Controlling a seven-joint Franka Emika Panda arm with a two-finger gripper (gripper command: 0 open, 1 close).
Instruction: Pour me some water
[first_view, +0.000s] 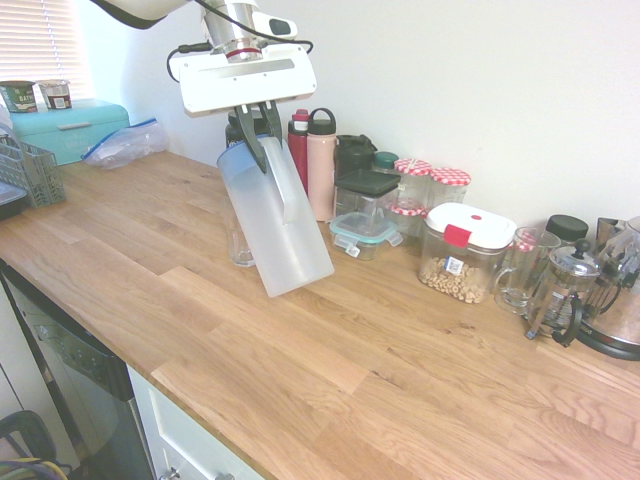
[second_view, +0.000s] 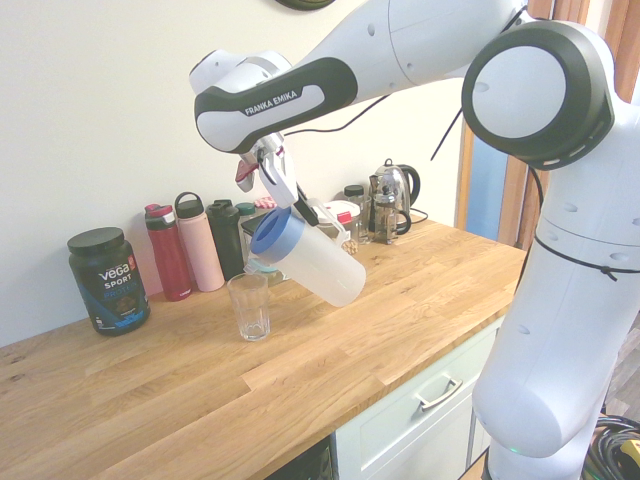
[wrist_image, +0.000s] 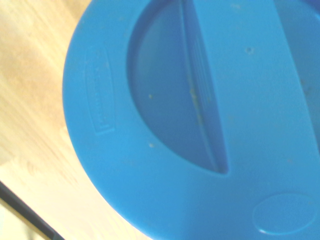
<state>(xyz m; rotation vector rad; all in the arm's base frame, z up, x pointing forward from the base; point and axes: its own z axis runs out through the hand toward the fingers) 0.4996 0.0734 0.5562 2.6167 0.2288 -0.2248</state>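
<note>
In the first exterior view the end effector (first_view: 258, 135) hangs from the arm at about 11 o'clock in the picture, its dark fingers clamped tight on the side handle of the frosted pitcher (first_view: 275, 225), which is lifted clear of the bench (first_view: 330, 370) and tilted, its base swung out toward 5 o'clock and its top toward 11 o'clock. A clear drinking glass (first_view: 240, 243) stands on the bench just behind the pitcher, at its 9 o'clock side, partly hidden by it. At 1 o'clock from the pitcher a pink bottle (first_view: 321, 165) and a red bottle (first_view: 299, 148) stand against the wall, and further toward 3 o'clock sit a white-lidded cereal container (first_view: 465, 253) and a French press (first_view: 563, 290). In the second exterior view the arm comes in from the right; the end effector (second_view: 282, 188) grips the pitcher (second_view: 315, 258) near its top, and the pitcher lies steeply tipped with its blue lid (second_view: 272, 235) facing 10 o'clock, directly above the glass (second_view: 249, 306), lid and glass rim close but apart. No stream of water can be made out. A dark supplement tub (second_view: 107, 280) stands at 9 o'clock from the glass. In the wrist view the blue lid (wrist_image: 200, 125) fills nearly the whole picture, with bench wood (wrist_image: 30, 100) showing at 9 o'clock.
</note>
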